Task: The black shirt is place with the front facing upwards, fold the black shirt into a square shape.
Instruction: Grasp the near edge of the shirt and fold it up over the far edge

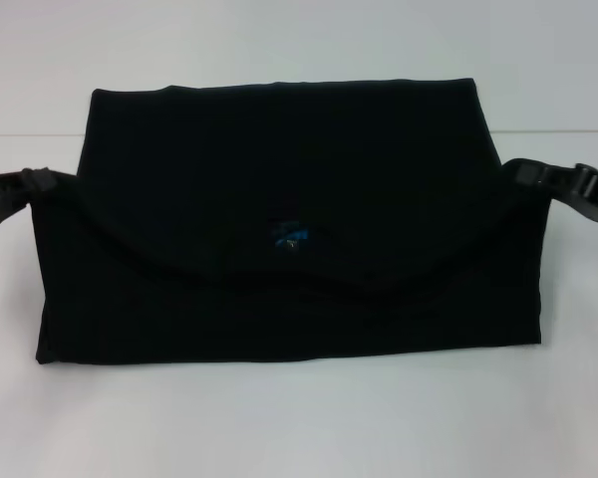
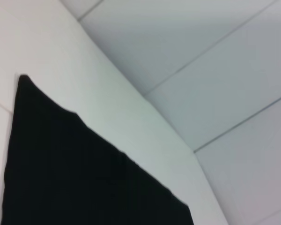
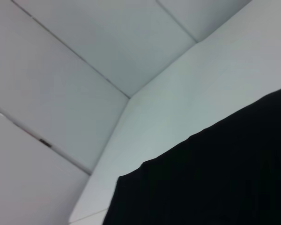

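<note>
You've got the black shirt [image 1: 279, 229] lying on the white table [image 1: 299, 428], already doubled over into a wide band, with the small blue neck label [image 1: 297, 237] peeking out near the middle where the top layer's edge dips in a shallow curve.

The left gripper [image 1: 25, 194] sits at the shirt's left end and the right gripper [image 1: 553, 184] at the right end, each right where the top layer's corner pulls up to it. To me that reads as both clamped on those corners, though the fingers are partly buried in cloth (so that's a judgement call, not a clean look). The wrist views only show black cloth [image 2: 75, 173] against white panels, no fingers at all.

Handling-wise: it's plain matte knit, soft, light and floppy, with zero stiffness. It'll sag between your two holds, which is exactly what that curved edge is doing. Not slippery, not fragile, but layers will slide over each other and bunch.

Best holds are the outer corners, pinching through all layers so nothing peels off.
</note>
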Controlling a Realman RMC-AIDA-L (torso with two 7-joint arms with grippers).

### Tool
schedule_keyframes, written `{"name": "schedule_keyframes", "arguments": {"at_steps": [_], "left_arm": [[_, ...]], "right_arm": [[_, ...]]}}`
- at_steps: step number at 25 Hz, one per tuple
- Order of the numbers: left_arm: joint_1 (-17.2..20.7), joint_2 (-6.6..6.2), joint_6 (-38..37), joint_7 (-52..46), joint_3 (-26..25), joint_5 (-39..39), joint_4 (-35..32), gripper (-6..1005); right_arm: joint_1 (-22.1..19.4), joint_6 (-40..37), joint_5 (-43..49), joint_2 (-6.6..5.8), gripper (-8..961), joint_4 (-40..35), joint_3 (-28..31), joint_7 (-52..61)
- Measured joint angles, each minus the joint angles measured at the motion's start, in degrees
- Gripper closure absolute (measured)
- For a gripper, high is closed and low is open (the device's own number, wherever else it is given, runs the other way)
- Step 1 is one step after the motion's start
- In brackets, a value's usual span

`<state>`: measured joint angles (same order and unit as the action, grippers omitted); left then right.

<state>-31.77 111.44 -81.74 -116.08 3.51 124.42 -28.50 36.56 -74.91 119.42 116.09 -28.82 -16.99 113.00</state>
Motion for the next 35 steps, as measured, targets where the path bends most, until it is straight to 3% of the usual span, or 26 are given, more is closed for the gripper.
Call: {"name": "schedule_keyframes", "arguments": {"at_steps": [4, 12, 21, 35], "left_arm": [[-0.76, 0.82, 2.59, 3.27, 0.16, -1.9, 0.67, 967], [-2.67, 1.27, 7.69, 5.97, 0.85, -2.52, 0.72, 966], [-4.59, 3.87, 16.41, 9.6, 1.65, -2.45, 0.82, 965], [-6.95, 5.74, 22.87, 10.39, 2.86, -2.8, 0.92, 963]], "right_arm": [[1.38, 4.97, 0.01, 1.33, 893, 0.45, -0.15, -3.51], [4.25, 9.31, -0.1, 0.87, 891, 0.62, -0.6, -5.01], [4.54, 15.27, -0.23, 1.99, 889, 1.67, -2.27, -6.95], [4.75, 19.72, -0.24, 2.67, 885, 2.32, -3.6, -7.06]]}}
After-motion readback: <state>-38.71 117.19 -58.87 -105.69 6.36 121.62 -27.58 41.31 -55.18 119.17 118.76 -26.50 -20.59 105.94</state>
